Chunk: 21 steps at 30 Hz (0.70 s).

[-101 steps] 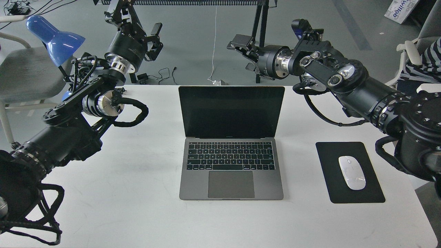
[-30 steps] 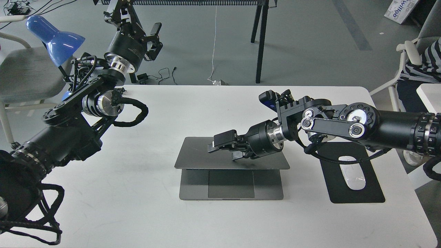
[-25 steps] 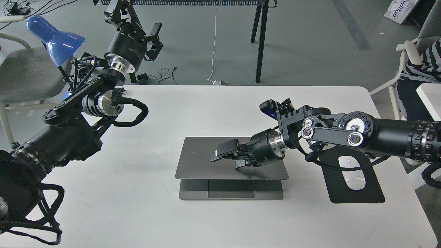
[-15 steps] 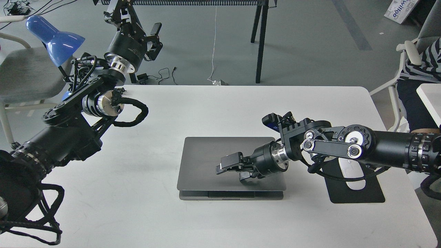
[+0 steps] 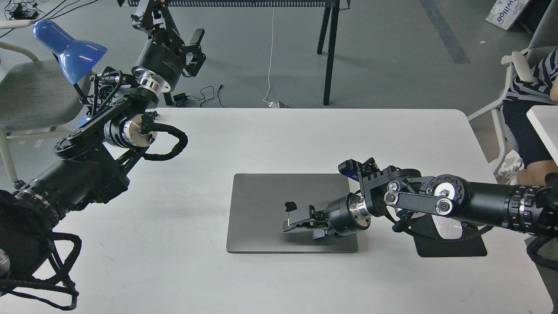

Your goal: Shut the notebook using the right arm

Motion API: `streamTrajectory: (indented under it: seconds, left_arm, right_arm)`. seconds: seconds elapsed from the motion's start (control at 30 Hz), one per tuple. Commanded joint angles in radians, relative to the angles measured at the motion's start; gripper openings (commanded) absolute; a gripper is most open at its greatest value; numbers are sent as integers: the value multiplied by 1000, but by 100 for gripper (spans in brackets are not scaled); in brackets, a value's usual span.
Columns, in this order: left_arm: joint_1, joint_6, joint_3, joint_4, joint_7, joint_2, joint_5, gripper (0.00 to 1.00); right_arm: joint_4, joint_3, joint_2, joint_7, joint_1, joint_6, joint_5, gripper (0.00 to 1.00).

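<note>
The notebook (image 5: 261, 213) lies shut and flat on the white table (image 5: 279, 139), its grey lid up with the dark apple logo (image 5: 290, 205) showing. My right arm (image 5: 479, 205) reaches in from the right, low over the table. Its gripper (image 5: 301, 227) rests on the lid near the front right, just below the logo, with its fingers wide apart and nothing between them. My left gripper (image 5: 172, 30) is raised beyond the table's far left corner, open and empty.
A black mouse pad (image 5: 453, 249) with a white mouse (image 5: 445, 229) lies right of the notebook, mostly hidden by my right arm. A blue lamp (image 5: 69, 46) stands at the far left by my left arm. A seated person (image 5: 529, 126) is at the right.
The notebook stood open 3.4 s ago. My right gripper pushed the lid forward and down, and the lid now lies flat on the base. The left arm has not moved.
</note>
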Motion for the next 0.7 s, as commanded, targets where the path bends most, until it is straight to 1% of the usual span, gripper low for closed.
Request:
streamTrajectory:
  seconds: [0.0, 0.1, 0.17, 0.3, 0.37, 0.5, 0.57, 0.67]
  left_arm:
    - [0, 0, 0, 0, 0, 0, 0, 100]
    - [0, 0, 0, 0, 0, 0, 0, 100]
    - [0, 0, 0, 0, 0, 0, 0, 100]
    - [0, 0, 0, 0, 0, 0, 0, 100]
    - [0, 0, 0, 0, 0, 0, 0, 100]
    - [0, 0, 0, 0, 0, 0, 0, 100]
    - [0, 0, 0, 0, 0, 0, 0, 100]
    - [0, 0, 2, 0, 0, 0, 0, 100]
  right_arm:
    - [5, 50, -11, 1, 62, 0, 5, 100]
    - [0, 128, -46, 1, 103, 0, 8, 100]
    - [-3, 223, -83, 1, 130, 0, 8, 100]
    - [-12, 530, -133, 1, 119, 0, 8, 100]
    - [-15, 686, -163, 1, 78, -16, 8, 100]
    - [-24, 906, -175, 3, -33, -85, 14, 100]
    - [-27, 1004, -170, 3, -102, -122, 51, 100]
    - [-27, 1109, -166, 4, -188, -131, 109, 100]
